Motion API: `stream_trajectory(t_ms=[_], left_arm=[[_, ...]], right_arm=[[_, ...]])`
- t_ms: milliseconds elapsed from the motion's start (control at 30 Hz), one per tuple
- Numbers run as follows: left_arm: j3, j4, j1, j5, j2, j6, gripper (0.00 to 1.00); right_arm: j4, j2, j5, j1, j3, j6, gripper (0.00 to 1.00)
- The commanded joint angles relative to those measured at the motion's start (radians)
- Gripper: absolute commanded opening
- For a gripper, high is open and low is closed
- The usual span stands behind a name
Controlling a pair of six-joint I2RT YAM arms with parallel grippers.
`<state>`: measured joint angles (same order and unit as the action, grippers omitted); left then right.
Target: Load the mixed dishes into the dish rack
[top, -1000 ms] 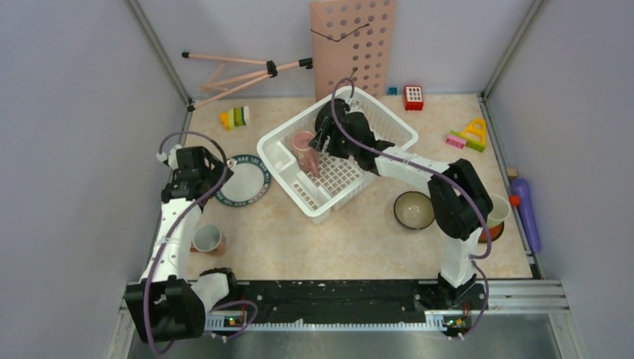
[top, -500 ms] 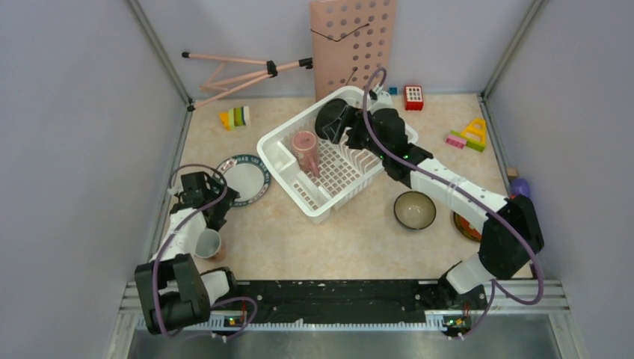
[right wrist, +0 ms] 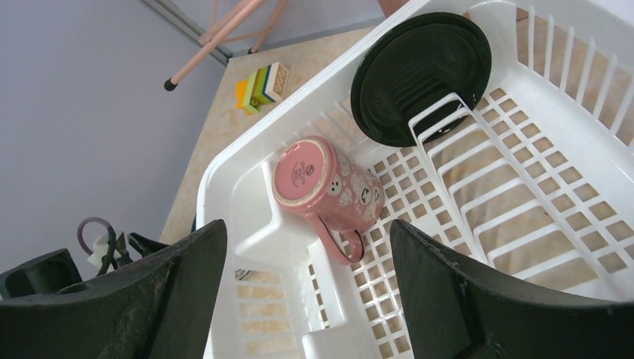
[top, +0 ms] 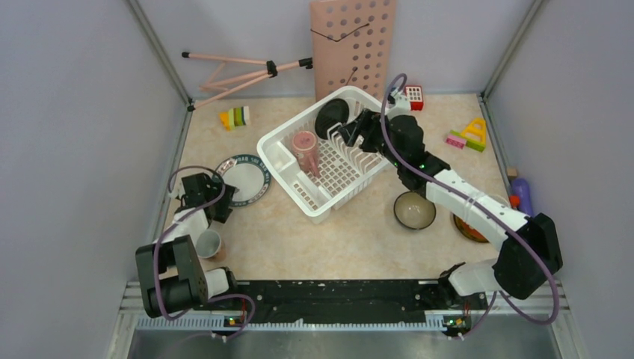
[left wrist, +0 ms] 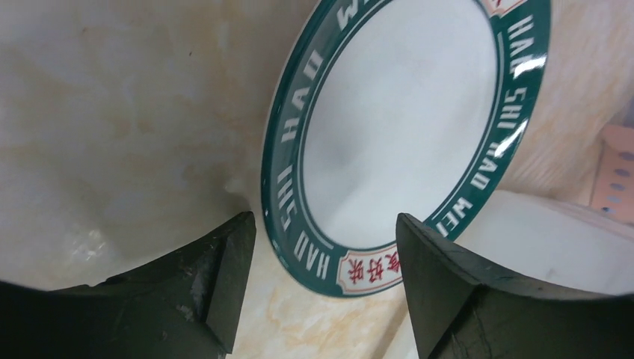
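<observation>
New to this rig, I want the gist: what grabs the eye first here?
A white rack sits mid-table, holding a pink mug on its side and a black plate propped on edge. The open right hand hovers over it; the open left hand frames the edge of a teal-rimmed plate at left.

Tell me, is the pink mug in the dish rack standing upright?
No, the pink mug lies tipped on its side inside the dish rack, base facing the camera.
</observation>
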<state>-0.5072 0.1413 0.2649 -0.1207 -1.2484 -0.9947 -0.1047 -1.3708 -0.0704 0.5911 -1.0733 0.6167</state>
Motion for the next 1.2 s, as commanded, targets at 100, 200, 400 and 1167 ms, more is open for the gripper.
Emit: stream_trajectory(t_ms=[100,200,400,1167], left_arm=[[0.081,-0.188,0.008,0.026,-0.118,-0.13,0.68],[0.092,-0.231,0.009,0.027,-0.156,-0.159,0.56],[0.088,-0.184,0.017,0.091,-0.116,-0.147,0.35],[-0.183,0.223,0.019,0.397,0.478,0.118,0.0]], right_arm=[[-0.024,0.096,-0.023,-0.025,0.034,-0.024,0.78],[-0.025,0.115,-0.022,-0.027,0.043,-0.022,0.77],[-0.028,0.132,-0.017,-0.03,0.061,-0.012,0.77],[-0.011,0.164,0.016,-0.031,0.074,-0.066,0.77]])
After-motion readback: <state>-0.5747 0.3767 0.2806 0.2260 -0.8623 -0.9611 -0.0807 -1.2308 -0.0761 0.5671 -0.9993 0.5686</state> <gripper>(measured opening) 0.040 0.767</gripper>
